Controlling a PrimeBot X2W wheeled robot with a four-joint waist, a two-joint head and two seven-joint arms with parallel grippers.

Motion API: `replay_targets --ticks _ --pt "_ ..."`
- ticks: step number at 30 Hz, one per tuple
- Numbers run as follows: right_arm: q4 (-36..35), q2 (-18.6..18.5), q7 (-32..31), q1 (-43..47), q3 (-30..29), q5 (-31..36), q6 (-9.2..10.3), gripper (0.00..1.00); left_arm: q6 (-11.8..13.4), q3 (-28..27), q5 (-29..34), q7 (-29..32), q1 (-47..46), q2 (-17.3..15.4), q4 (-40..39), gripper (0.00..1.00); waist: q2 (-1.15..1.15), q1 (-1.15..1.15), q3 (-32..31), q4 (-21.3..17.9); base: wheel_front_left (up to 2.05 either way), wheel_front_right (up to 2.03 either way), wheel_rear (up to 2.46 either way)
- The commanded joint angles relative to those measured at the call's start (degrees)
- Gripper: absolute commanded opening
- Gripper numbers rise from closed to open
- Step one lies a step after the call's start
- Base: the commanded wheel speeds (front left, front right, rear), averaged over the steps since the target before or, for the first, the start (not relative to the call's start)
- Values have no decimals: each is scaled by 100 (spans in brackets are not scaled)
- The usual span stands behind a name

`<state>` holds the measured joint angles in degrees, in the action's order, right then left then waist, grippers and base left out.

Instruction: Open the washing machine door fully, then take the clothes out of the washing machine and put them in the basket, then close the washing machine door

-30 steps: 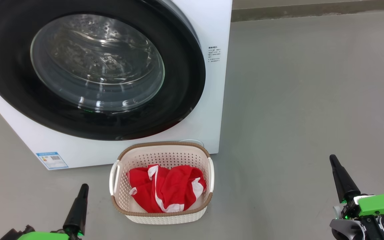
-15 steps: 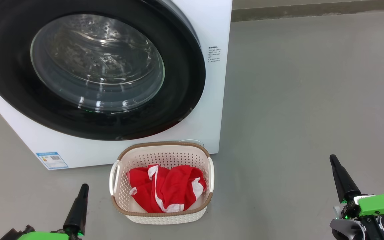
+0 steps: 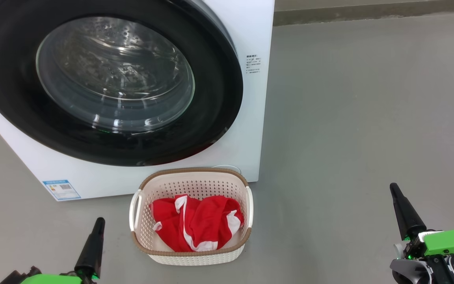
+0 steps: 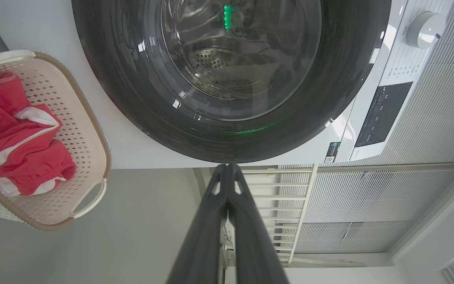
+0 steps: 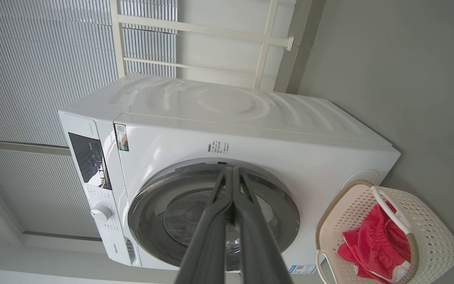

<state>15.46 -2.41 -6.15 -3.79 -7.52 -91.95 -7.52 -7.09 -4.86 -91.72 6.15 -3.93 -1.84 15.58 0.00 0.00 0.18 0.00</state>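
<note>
The white washing machine [image 3: 250, 35] fills the upper left of the head view, its black-rimmed round door [image 3: 105, 83] lying flat against the front, closed. Just before it on the floor stands the cream basket [image 3: 189, 185] with the red and white clothes [image 3: 197, 223] piled inside. My left gripper [image 3: 99, 221] is low at the left of the basket, shut and holding nothing. To the right of the basket, well apart, my right gripper [image 3: 393, 187] is shut and empty too. The wrist views show the door [image 4: 227, 79] [image 5: 211, 221], the basket [image 4: 89, 130] [image 5: 428, 232] and shut fingertips [image 4: 227, 167] [image 5: 231, 169].
Grey floor [image 3: 349, 118] spreads wide to the right of the machine. A wall base [image 3: 369, 12] runs along the back. A blue sticker [image 3: 61, 189] marks the machine's lower left corner. White railings and louvred panels [image 4: 369, 205] stand beside the machine.
</note>
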Motion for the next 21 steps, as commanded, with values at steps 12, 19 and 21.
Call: replay_targets --ticks 12,19,21 --pt "-144 -47 -39 -240 94 -16 3 0 -40 -166 -45 34 -226 -104 -153 0 0 0 0 0 0 0 0" --pt "-144 -47 -39 -240 94 -16 3 0 -40 -166 -45 34 -226 -104 -153 0 0 0 0 0 0 0 0" --pt "-144 -47 -39 -240 94 -16 3 0 -40 -166 -45 34 -226 -104 -153 0 0 0 0 0 0 0 0"
